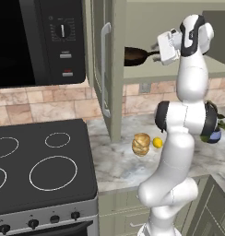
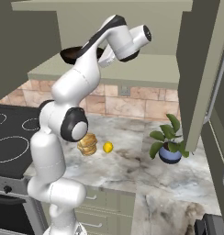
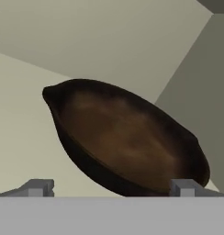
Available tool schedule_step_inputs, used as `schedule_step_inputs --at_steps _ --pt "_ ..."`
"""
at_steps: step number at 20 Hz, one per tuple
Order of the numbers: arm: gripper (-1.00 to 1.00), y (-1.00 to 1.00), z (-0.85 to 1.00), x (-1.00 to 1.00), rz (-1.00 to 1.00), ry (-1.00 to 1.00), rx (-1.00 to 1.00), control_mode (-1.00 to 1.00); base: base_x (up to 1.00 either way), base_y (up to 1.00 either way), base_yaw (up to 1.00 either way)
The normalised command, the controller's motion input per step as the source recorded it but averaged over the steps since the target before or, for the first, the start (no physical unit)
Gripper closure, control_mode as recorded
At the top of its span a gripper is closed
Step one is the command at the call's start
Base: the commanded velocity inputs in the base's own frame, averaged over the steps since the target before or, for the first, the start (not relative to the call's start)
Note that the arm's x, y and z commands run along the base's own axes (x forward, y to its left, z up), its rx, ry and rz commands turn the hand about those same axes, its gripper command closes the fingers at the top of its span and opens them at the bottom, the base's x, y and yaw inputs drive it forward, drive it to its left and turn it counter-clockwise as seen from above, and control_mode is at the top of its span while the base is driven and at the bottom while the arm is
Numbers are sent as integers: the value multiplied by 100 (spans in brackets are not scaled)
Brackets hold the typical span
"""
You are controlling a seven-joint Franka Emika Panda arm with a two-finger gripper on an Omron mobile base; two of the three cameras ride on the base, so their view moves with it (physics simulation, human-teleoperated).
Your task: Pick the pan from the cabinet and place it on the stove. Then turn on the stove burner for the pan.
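A home kitchen, rendered: black stove (image 1: 40, 170) with ring burners, microwave (image 1: 38, 41) above, marble tabletop (image 2: 146, 170), sage cabinet (image 1: 109, 69) (door open), tiled backsplash (image 1: 45, 106).

The pan (image 3: 127, 142) looks like dark matt cast iron, brownish and faintly mottled inside. The stove (image 1: 40, 156) is glossy black glass with a brushed silver front strip. The surface (image 2: 146, 170) looks like veined polished marble.
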Motion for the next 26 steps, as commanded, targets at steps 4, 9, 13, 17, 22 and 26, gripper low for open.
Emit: schedule_step_inputs --at_steps 4,9,13,17,22,26 --pt "-100 0 -1 29 0 7 -1 -100 0 0 0" --pt "-100 0 -1 36 0 12 -3 -100 0 0 0" --pt "-100 -2 -1 35 0 10 -1 -100 0 0 0" --pt "-100 -15 -2 19 2 3 0 -100 0 0 0" --pt "-100 -22 -9 6 4 0 0 -100 0 0 0" --pt "-100 -14 -17 0 4 0 0 -100 0 0 0"
